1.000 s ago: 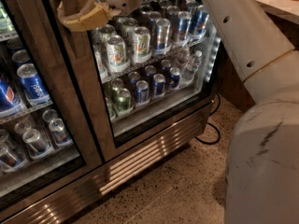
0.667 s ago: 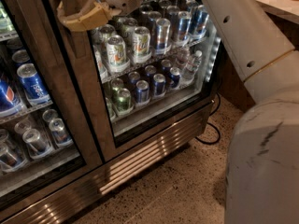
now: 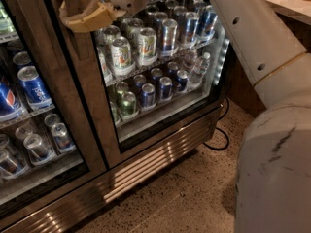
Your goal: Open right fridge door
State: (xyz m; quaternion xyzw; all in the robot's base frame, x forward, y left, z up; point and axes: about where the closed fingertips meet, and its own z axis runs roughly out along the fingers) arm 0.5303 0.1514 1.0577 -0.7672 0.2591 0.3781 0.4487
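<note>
The right fridge door (image 3: 97,130) has a wide brushed-steel frame and a glass pane. Behind the glass are shelves of drink cans (image 3: 146,47). The door looks closed, flush with the left door. My gripper (image 3: 86,12), tan coloured, is at the top left of the view, against the door's vertical handle (image 3: 75,42) on the door's left edge. My white arm (image 3: 252,38) reaches in from the right across the door. The upper part of the handle is out of view.
The left glass door (image 3: 43,144) shows blue Pepsi cans (image 3: 31,86). A steel vent grille (image 3: 160,154) runs along the fridge base. A black cable (image 3: 221,140) lies on the speckled floor (image 3: 194,198). My white body (image 3: 277,169) fills the right.
</note>
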